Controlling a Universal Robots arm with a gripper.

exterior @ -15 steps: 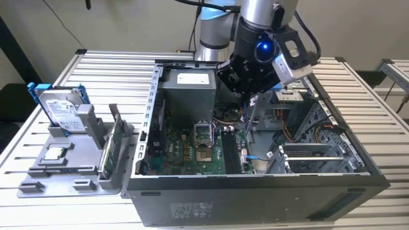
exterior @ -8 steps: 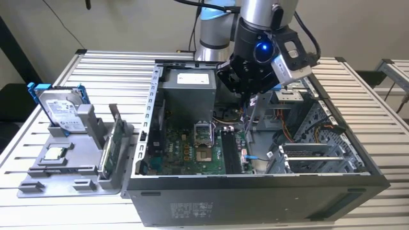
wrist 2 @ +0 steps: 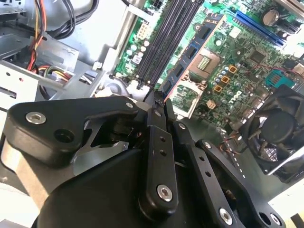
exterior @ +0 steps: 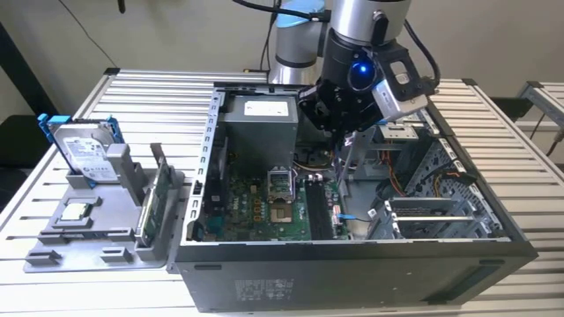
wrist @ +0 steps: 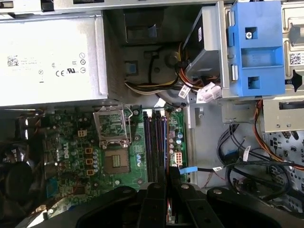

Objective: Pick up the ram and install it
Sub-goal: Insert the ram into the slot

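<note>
The ram [exterior: 343,165] is being held edge-on and upright as a thin stick, hanging below the gripper [exterior: 347,135] inside the open computer case [exterior: 352,267], above the memory slots [exterior: 317,208] and not yet touching them. It is being pinched by jaws drawn almost fully together, as both wrist views suggest. For a clean seating, the stick's long edge is best being kept parallel to the dark slots [wrist: 154,142] on the motherboard [wrist: 76,142], centred over one slot, and pressed down evenly rather than tilted. A white printed label [wrist: 71,61] is being shown on the power supply [wrist: 47,57], and smaller stickers near the blue bracket [wrist: 256,47]; their print is being left unread.
</note>
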